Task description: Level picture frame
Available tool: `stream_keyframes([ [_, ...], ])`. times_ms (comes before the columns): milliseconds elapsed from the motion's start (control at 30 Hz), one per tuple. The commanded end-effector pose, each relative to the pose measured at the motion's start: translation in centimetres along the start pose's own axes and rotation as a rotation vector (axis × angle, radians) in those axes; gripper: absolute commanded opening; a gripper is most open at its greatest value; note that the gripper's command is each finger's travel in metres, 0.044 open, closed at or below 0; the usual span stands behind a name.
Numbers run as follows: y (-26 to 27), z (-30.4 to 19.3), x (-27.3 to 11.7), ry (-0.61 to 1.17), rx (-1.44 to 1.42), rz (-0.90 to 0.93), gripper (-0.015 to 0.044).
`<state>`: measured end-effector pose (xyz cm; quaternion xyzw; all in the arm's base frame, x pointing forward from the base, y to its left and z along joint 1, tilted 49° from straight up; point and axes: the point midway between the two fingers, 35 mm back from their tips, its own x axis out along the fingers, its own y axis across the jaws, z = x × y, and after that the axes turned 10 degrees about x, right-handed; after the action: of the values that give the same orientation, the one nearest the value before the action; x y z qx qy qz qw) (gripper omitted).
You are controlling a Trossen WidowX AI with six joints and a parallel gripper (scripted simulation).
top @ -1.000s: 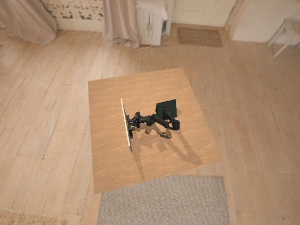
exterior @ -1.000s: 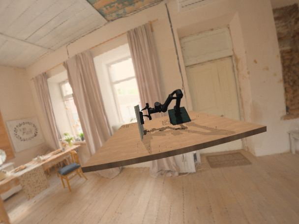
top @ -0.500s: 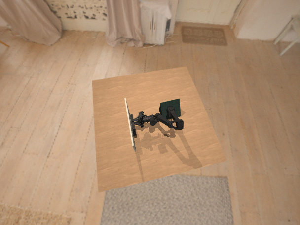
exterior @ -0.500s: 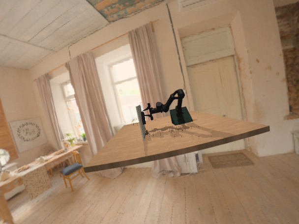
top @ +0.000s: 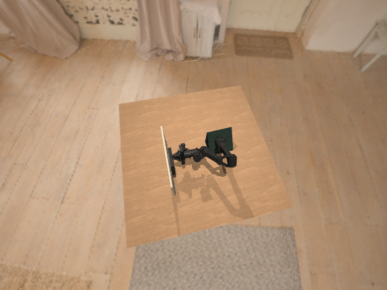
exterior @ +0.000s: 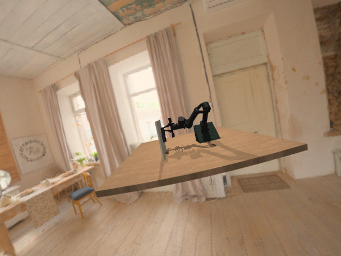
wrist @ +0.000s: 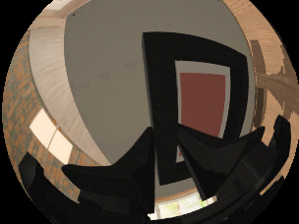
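The picture frame [top: 173, 170] [exterior: 164, 137] [wrist: 197, 46] is black with a pale inner border and a red picture, and it is against the grey upright wall panel [top: 164, 143] [exterior: 160, 140] [wrist: 108, 74]. In the wrist view its long bar at the image's left slants a little; the curved lens makes the exact tilt hard to judge. My gripper [top: 170, 156] [exterior: 165, 129] [wrist: 163, 130] is shut on that bar, the frame's upper bar, with one fingertip on its outer side and one inside the opening. The screw and notched strip are hidden behind the frame.
The wall panel stands on the wooden table [top: 204, 105] [exterior: 224, 157]. The arm reaches to it from a dark green block [top: 227, 135] [exterior: 213, 133] at its base. Shadows of the arm and panel lie across the table top.
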<state>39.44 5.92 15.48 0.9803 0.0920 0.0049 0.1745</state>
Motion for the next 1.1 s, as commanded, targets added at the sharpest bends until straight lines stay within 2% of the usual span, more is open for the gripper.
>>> stream_keyframes([
  [0,0.06,0.02,0.05,-0.001,-0.005,0.003,0.0],
  [1067,0.81,-0.15,0.0,-0.001,-0.006,0.003,0.0],
])
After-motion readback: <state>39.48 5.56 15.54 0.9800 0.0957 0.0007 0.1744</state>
